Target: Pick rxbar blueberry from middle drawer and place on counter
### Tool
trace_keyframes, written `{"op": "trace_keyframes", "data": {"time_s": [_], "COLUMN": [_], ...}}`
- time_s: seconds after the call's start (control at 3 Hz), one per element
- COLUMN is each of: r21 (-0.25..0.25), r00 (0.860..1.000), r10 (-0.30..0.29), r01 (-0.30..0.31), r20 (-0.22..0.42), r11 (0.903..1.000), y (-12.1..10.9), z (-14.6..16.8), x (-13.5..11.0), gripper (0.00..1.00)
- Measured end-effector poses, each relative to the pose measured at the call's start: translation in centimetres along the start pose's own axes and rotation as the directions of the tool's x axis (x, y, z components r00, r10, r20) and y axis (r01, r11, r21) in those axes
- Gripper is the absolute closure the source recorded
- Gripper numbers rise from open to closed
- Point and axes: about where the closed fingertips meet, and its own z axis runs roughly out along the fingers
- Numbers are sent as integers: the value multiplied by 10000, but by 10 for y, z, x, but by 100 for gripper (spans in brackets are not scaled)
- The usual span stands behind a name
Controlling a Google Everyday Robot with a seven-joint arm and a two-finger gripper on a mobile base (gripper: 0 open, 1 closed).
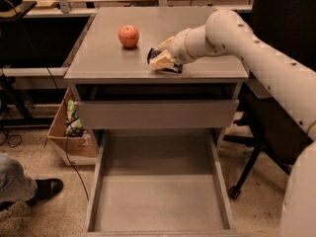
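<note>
The rxbar blueberry point(154, 56), a dark blue-black wrapper, shows between the fingers of my gripper point(160, 60), low over the grey counter point(108, 58) near its front edge, right of centre. The gripper is opening around the bar; most of the bar is hidden by the cream fingers point(162, 61). My white arm reaches in from the right. The middle drawer point(158, 196) is pulled wide open below, its flat bottom bare.
A red apple point(128, 36) sits on the counter left of the gripper. The shallower upper drawer point(157, 113) shows its front. A cardboard box point(71, 132) stands left of the cabinet, a person's foot point(29, 189) at lower left, a black chair point(276, 132) at right.
</note>
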Motion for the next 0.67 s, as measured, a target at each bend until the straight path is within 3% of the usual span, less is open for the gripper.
{"op": "trace_keyframes", "data": {"time_s": [0.67], "r21": [-303], "r00": [9999], "r10": [-49], "r01": [46], "r20": [-103], "r11": [9995], "y": [2], "z": [24], "x": [3], "gripper": [27]}}
